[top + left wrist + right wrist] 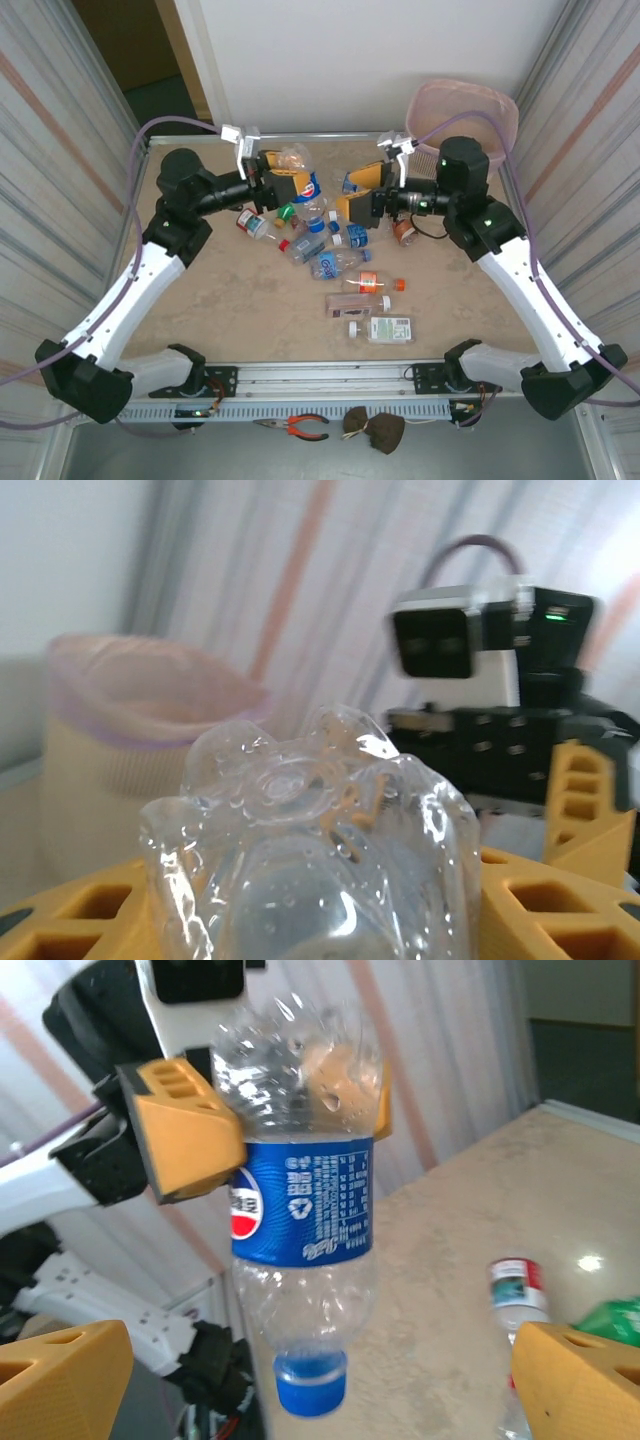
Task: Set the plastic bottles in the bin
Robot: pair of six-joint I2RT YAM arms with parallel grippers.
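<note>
Left tool [283, 178]: clamped on a blue-labelled bottle [306, 186] over the bench [210, 300].
Right tool [358, 190]: fingers spread, facing that bottle.
Loose bottles [335, 263]: scattered mid-bench.
Bin [470, 100]: far right corner.

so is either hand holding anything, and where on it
The left hand grips the blue-labelled bottle, cap down, by its base end above the label. The right hand is open, empty.

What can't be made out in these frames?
- Left wrist: the base of the Pepsi bottle hides where the jaws pinch it.
- Left wrist: the bin is blurred, and its wall hides the contents.
- Top external: labels of the loose bottles on the table are too small to read.
</note>
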